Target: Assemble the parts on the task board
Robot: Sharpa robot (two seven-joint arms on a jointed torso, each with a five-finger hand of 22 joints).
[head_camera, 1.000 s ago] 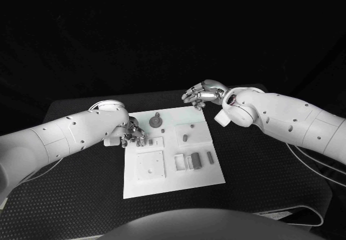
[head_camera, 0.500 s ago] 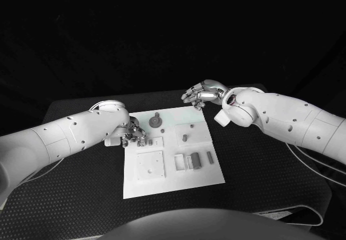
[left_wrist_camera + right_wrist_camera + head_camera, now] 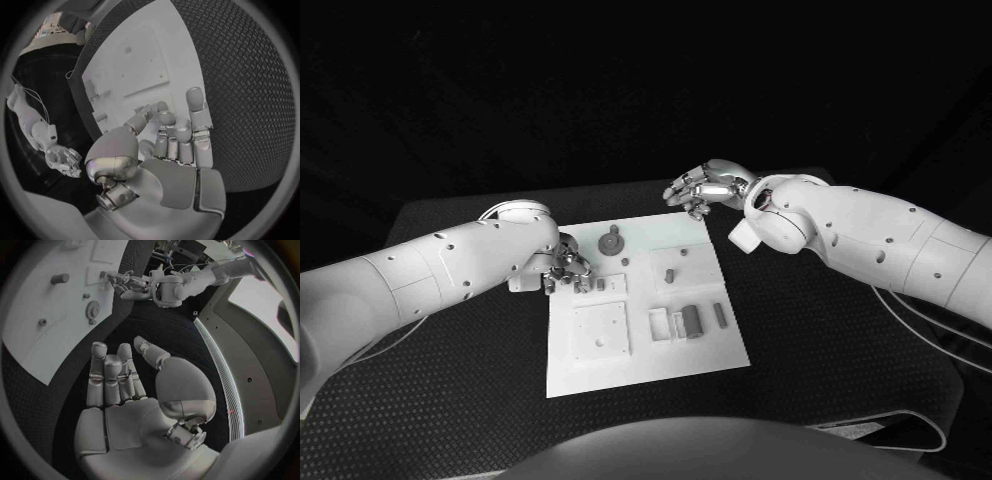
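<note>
You have the white board (image 3: 646,345) lying in the middle of the black table (image 3: 848,350), its long sides running from the near edge toward the far edge and turned a little off square. Bare table shows on every side of the board — about equally wide strips to the right and left of it, and more toward the near edge.

On the board, a round gear-like part (image 3: 612,241) stands near the far left corner, with a small peg (image 3: 669,274) toward the middle. Nearer the right edge, a few upright block-like parts (image 3: 687,321) stand close together beside a slim bar (image 3: 720,315). A square plate (image 3: 602,330) lies on the left half toward the near edge.

Your left hand (image 3: 565,268) sits at the board's left edge near the far corner, just beside the gear. Its fingers (image 3: 195,112) are curled and mostly closed, with their tips over the board's edge; they most likely hold a small part, though you cannot tell whether the tips touch the board.

Your right hand (image 3: 704,189) hovers off the board past its far right corner, over bare table. Its fingers (image 3: 103,372) are held side by side and partly bent, the thumb (image 3: 152,354) apart from them — nothing is held in it.
</note>
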